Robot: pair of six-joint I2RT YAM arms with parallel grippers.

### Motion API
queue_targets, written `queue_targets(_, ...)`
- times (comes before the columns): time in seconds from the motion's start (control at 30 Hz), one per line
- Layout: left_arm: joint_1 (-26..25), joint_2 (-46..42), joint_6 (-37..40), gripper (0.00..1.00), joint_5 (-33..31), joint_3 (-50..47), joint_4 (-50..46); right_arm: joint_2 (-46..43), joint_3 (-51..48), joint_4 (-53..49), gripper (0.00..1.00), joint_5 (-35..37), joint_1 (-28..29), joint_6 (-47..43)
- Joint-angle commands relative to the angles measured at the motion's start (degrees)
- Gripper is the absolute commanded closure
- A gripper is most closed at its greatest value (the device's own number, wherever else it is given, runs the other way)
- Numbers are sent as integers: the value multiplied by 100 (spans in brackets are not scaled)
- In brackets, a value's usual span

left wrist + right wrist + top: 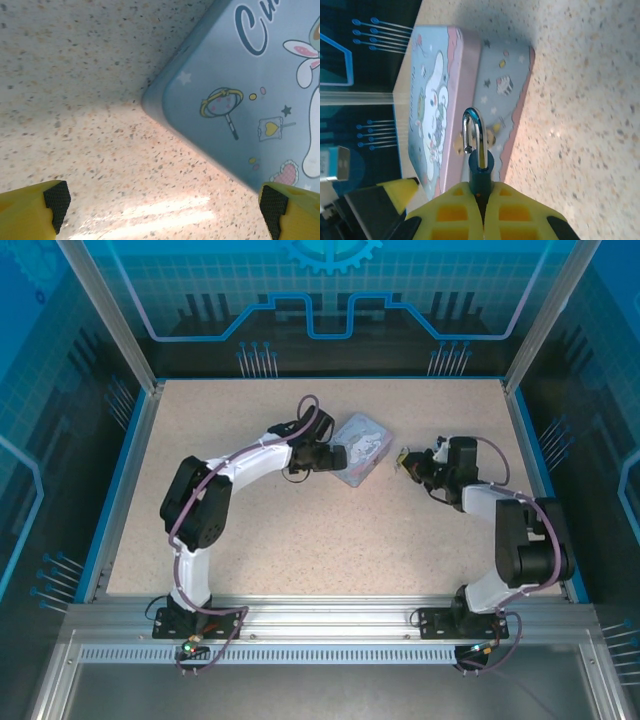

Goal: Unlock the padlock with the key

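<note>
Tiny padlock (480, 167): blue body, thin silver shackle (471, 125) pointing away from the right gripper (481, 196), one leg's end bare just above the body. Sits beside a pale cartoon-printed tin (437, 95) lying flat on the speckled tabletop (580, 100). Right gripper pressed together, pinching the padlock's body. Left gripper (164, 202) spread wide, low over bare tabletop at the tin's corner, holding nothing, across the tin from the padlock

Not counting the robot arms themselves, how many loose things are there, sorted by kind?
cartoon tin: 1
blue padlock: 1, pinched in the right gripper
Total: 2
</note>
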Motion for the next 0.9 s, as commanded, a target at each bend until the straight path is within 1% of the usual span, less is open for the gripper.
queue_targets(0.0,9,-593,157,1,-38,-29,-354,-495,-187,-947,100,-1,215,-389)
queue_targets(0.27,9,-1710,-26,1,-68,-820,-355,-1610,-845,-1532,100,49,830,-390)
queue_targets(0.4,9,-2377,-149,1,-115,-1336,-369,-2025,-1284,-1588,100,142,1063,-290)
queue_targets(0.53,9,-2913,-278,1,-132,-1789,-395,-2100,-1538,-1573,100,187,1141,-261)
queue_targets(0.67,11,-3366,-428,1,-131,-2172,-393,-2019,-1525,-1801,100,246,1115,-406)
queue_targets(0.87,9,-3671,-502,1,-201,-2320,-504,-1713,-1529,-1970,100,340,792,-693)
